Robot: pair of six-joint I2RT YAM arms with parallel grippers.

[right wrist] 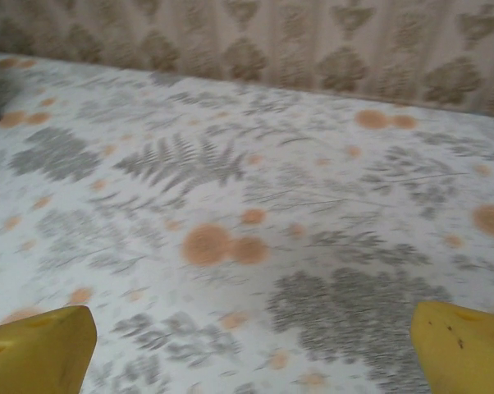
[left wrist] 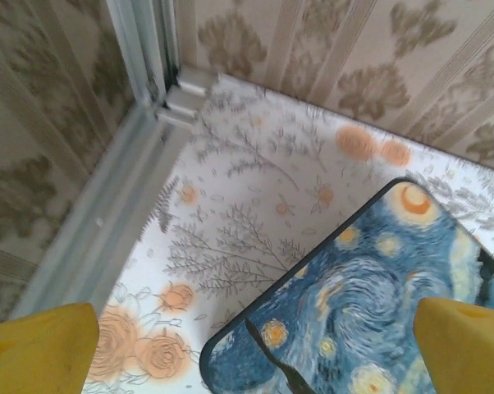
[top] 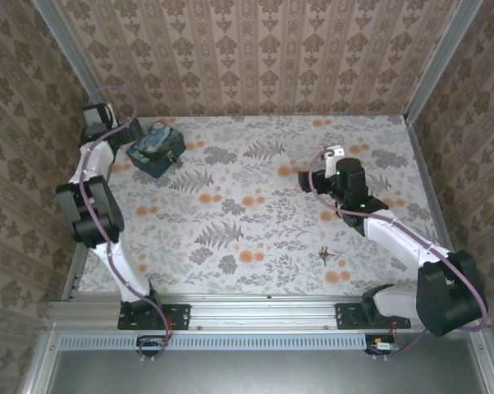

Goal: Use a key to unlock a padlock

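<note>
From above, the left gripper (top: 134, 131) sits at the far left corner of the floral-patterned table (top: 255, 213), just beside a dark blue swirl-painted box (top: 154, 148). The right gripper (top: 336, 168) hangs over the table's right side. A tiny dark metal object (top: 325, 256) lies on the cloth near the front right, too small to tell whether it is the padlock or the key.

The left wrist camera shows yellow fingertips (left wrist: 38, 349) spread wide over the box's corner.

The right wrist camera shows yellow fingertips (right wrist: 464, 345) equally wide over bare cloth.
</note>
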